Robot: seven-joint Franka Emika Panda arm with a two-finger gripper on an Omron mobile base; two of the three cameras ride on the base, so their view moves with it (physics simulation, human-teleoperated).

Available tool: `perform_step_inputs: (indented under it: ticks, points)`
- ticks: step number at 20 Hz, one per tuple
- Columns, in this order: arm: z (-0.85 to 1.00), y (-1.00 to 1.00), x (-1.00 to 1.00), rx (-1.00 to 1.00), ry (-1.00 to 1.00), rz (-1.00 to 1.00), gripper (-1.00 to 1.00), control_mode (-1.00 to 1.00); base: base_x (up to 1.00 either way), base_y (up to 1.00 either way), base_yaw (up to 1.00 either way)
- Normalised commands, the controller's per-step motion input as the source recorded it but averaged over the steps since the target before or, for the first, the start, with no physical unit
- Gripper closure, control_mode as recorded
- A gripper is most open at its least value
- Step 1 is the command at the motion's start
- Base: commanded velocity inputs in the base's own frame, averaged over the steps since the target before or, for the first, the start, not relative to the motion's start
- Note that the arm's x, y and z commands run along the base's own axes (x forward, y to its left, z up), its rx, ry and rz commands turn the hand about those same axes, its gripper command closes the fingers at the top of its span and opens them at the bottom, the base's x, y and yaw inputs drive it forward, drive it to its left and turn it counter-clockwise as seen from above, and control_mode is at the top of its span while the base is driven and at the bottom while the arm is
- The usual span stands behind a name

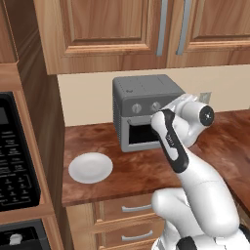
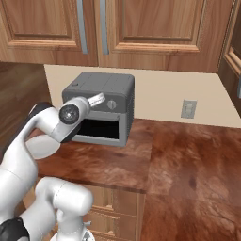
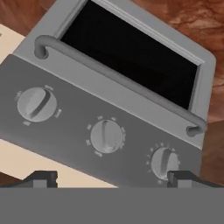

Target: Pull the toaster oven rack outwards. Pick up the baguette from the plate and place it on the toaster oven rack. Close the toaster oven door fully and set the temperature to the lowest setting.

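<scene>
Gripper (image 3: 107, 177) spread wide before knobs (image 3: 106, 136) — door handle (image 3: 118, 78) runs along knob row.

You get flat, even, fairly bright rendered light in all three views, with no glare and no hard shadows; the counter (image 2: 188, 160) shows only a soft sheen. The toaster oven (image 1: 141, 110) window reads as a solid black patch with nothing visible behind it. Edges look slightly soft and jagged from low resolution, but nothing is out of focus or warped.
</scene>
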Motion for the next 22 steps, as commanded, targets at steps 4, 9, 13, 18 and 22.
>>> perform_step_inputs:
  ticks: [4,9,13,18,22]
  points:
    - [-0.14,0.01,0.21,0.00,0.00,0.00,-1.00,-1.00,0.00,0.00,0.00]
    - [-0.13,0.00,0.24,0.00,0.00,0.00,-1.00,-1.00,0.00,0.00,0.00]
    - [-0.12,0.00,0.21,0.00,0.00,0.00,-1.00,-1.00,0.00,0.00,0.00]
    - [-0.06,0.00,0.17,0.00,0.00,0.00,-1.00,-1.00,0.00,0.00,0.00]
    - [-0.03,0.00,0.16,0.00,0.00,0.00,-1.00,-1.00,0.00,0.00,0.00]
